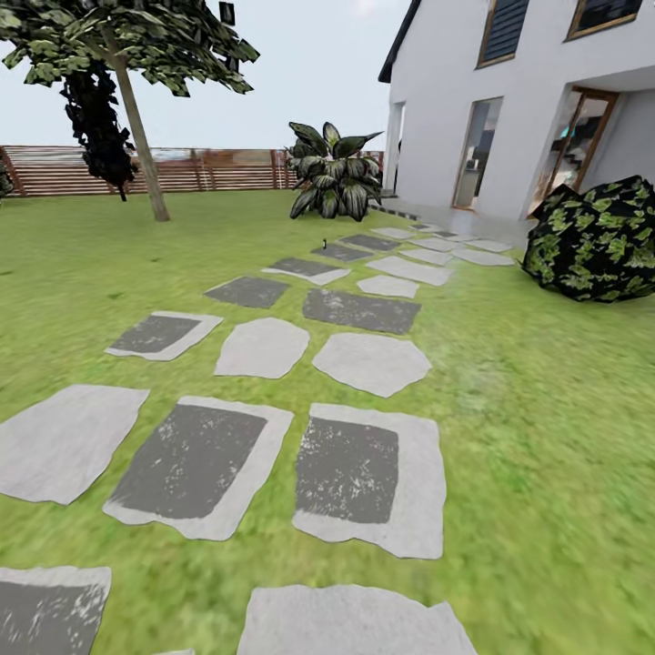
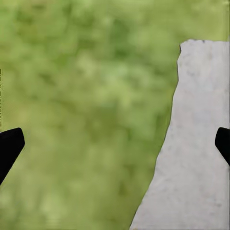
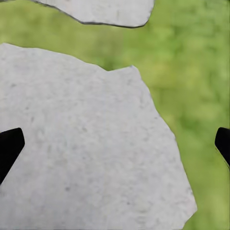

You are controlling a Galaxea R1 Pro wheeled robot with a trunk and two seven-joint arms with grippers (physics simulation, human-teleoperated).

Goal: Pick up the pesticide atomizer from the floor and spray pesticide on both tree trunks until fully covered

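Note:
The garden lawn (image 1: 546, 409) stretches ahead, crossed by a path of grey paving stones (image 1: 368, 473). Far up the path a tiny dark object (image 1: 322, 244) stands on the grass; it is too small to tell whether it is the pesticide atomizer. At the far left rises a tree with a bare grey-brown trunk (image 1: 138, 136), beside a dark narrow tree (image 1: 95, 123). My left gripper (image 2: 115, 143) hangs open over grass next to a stone edge (image 2: 201, 143). My right gripper (image 3: 115, 143) hangs open over a pale stone (image 3: 86, 143). Neither holds anything.
A brown slatted fence (image 1: 209, 170) closes the back. A broad-leaved plant (image 1: 335, 173) stands by the path's far end. A white house (image 1: 509, 100) with glass doors and a dark leafy bush (image 1: 596, 241) are at the right.

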